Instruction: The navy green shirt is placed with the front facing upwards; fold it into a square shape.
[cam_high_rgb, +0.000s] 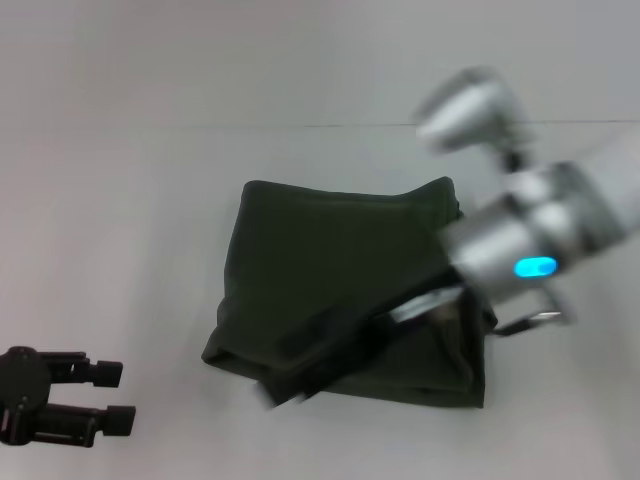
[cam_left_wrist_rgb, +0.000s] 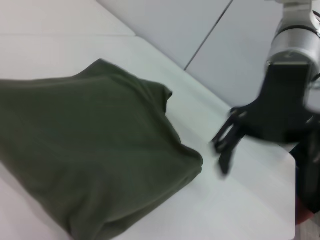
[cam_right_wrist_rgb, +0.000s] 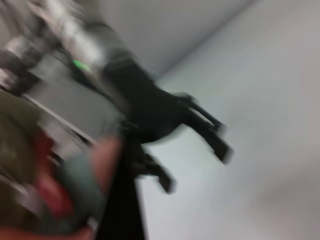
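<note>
The navy green shirt lies folded into a rough square at the middle of the white table; no print or collar shows. It also fills much of the left side of the left wrist view. My right arm reaches in from the right above the shirt, blurred by motion. Its gripper is over the shirt's near edge. In the left wrist view the right gripper hangs beside the shirt's corner, jaws apart and empty. My left gripper is open and empty at the near left, well clear of the shirt. It also shows in the right wrist view.
The white table runs to a seam with a pale wall behind. Blurred red and pinkish shapes fill one side of the right wrist view.
</note>
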